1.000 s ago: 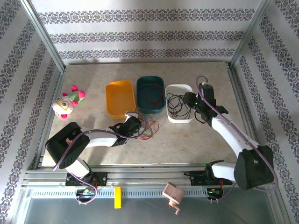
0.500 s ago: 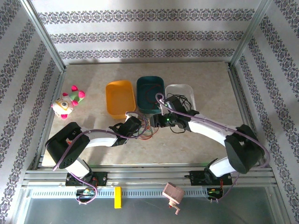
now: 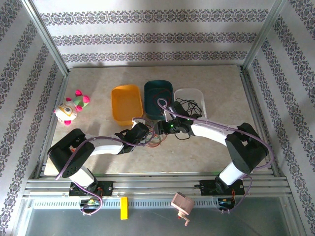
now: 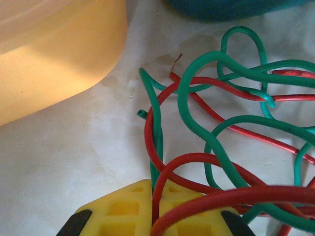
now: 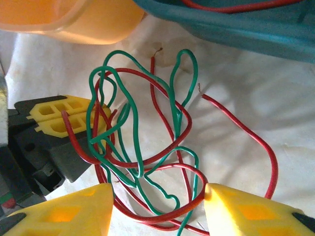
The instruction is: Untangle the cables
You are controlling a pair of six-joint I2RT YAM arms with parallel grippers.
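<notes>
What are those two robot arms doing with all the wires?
They are untangling a knot of red and green cables on the table. The left gripper is shut on some strands, and the right gripper hangs open over the knot. Black cables already lie in the white tray.

You have nothing to read here: no lettering, number, brand mark or label can be made out on any surface in these views. The striped wallpaper (image 3: 147, 39) around the table carries only a repeating ornamental pattern, not script.
</notes>
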